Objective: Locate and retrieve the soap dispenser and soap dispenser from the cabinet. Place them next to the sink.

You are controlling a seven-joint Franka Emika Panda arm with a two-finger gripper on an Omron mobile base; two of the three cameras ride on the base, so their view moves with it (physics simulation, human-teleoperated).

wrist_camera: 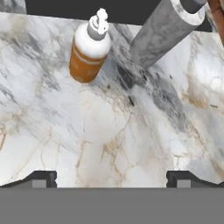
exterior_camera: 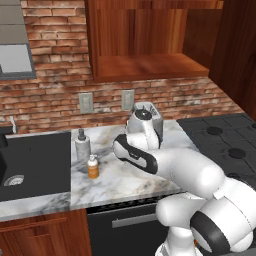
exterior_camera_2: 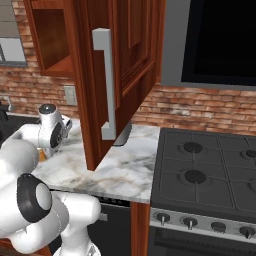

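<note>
Both soap dispensers stand upright on the marble counter just right of the black sink (exterior_camera: 35, 160). The grey-white marbled one (exterior_camera: 82, 145) with a dark pump is nearer the wall. The small orange one (exterior_camera: 93, 167) with a white cap is in front of it. In the hand view, the orange bottle (wrist_camera: 89, 50) and the marbled cylinder (wrist_camera: 164, 30) stand at the top, by the sink's dark edge (wrist_camera: 65, 8). My gripper (wrist_camera: 111, 180) is open over bare marble, apart from both, with nothing between its fingertips (wrist_camera: 43, 179). The cabinet (exterior_camera: 150, 50) hangs open above, its shelf bare.
A silver toaster (exterior_camera: 152, 117) stands by the brick wall behind my arm. The black stovetop (exterior_camera: 225, 142) lies to the right. The open cabinet door (exterior_camera_2: 120, 75) with its long handle (exterior_camera_2: 107, 85) juts out over the counter. Wall outlets (exterior_camera: 86, 102) sit above the bottles.
</note>
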